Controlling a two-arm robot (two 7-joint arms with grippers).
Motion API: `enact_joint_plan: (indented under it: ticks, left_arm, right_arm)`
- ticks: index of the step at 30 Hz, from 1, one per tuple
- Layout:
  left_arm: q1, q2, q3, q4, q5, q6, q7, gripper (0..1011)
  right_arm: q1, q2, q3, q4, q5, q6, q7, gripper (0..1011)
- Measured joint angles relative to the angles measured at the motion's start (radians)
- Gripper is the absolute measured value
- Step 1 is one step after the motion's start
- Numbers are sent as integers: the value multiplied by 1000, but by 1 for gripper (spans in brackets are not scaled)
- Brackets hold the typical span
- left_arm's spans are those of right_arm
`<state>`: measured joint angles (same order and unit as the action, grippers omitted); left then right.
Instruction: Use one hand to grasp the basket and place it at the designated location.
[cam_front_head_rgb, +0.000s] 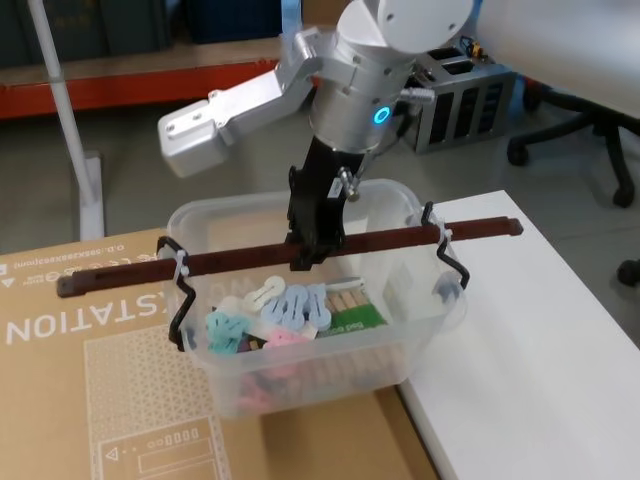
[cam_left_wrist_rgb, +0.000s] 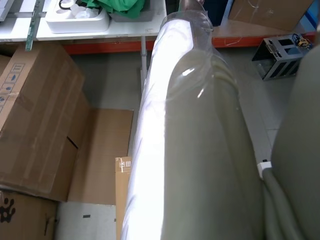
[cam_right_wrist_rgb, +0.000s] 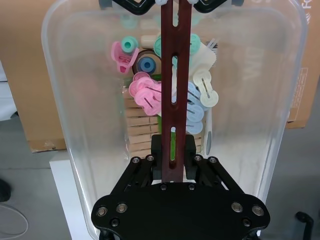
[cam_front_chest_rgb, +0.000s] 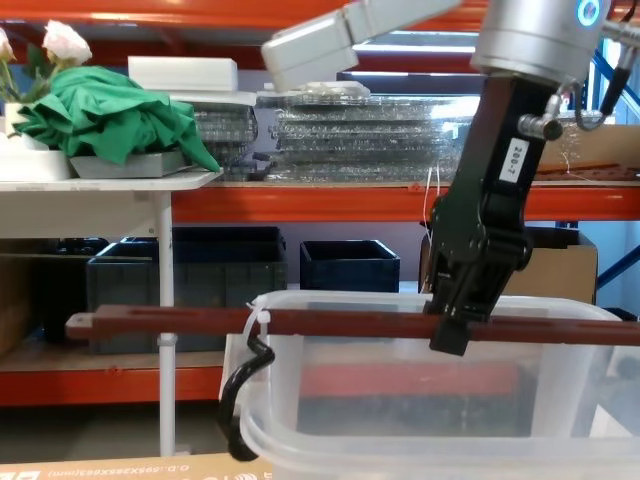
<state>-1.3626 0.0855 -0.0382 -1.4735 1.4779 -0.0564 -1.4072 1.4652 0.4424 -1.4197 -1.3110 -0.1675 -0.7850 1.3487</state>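
Observation:
The basket (cam_front_head_rgb: 405, 345) is a clear plastic tub holding colourful pegs (cam_front_head_rgb: 290, 308). It sits over the seam between a cardboard box and a white table; I cannot tell whether it rests or hangs. Its reddish-brown bar handle (cam_front_head_rgb: 225, 262) stands raised on black end fittings. My right gripper (cam_front_head_rgb: 308, 252) comes down from above and is shut on the middle of the bar. In the right wrist view the black fingers (cam_right_wrist_rgb: 157, 147) clamp the handle (cam_right_wrist_rgb: 172, 75) above the pegs (cam_right_wrist_rgb: 145, 92). From the chest view the gripper (cam_front_chest_rgb: 455, 335) grips the handle (cam_front_chest_rgb: 200, 322) over the tub (cam_front_chest_rgb: 400, 405).
A large printed cardboard box (cam_front_head_rgb: 80, 380) lies on the left under the basket. The white table (cam_front_head_rgb: 540, 380) runs to the right. Behind are a white pole stand (cam_front_head_rgb: 70, 130), a metal rack (cam_front_head_rgb: 465, 95), an office chair base (cam_front_head_rgb: 590, 140) and dark blue crates (cam_front_chest_rgb: 350, 265).

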Motion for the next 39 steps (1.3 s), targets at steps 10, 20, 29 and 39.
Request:
enact_joint_plan:
  ticks: [10, 20, 29, 39]
  left_arm:
    - [0, 0, 0, 0, 0, 0, 0, 0]
    - [0, 0, 0, 0, 0, 0, 0, 0]
    - [0, 0, 0, 0, 0, 0, 0, 0]
    - [0, 0, 0, 0, 0, 0, 0, 0]
  right_arm:
    - [-1, -13, -26, -22, -14, 18, -21, 239]
    - [-18, -16, -44, -56, -53, 91, -66, 239]
    - [-23, -30, -67, -56, -61, 128, -84, 239]
    - [-29, -64, -106, -25, -66, 127, -93, 239]
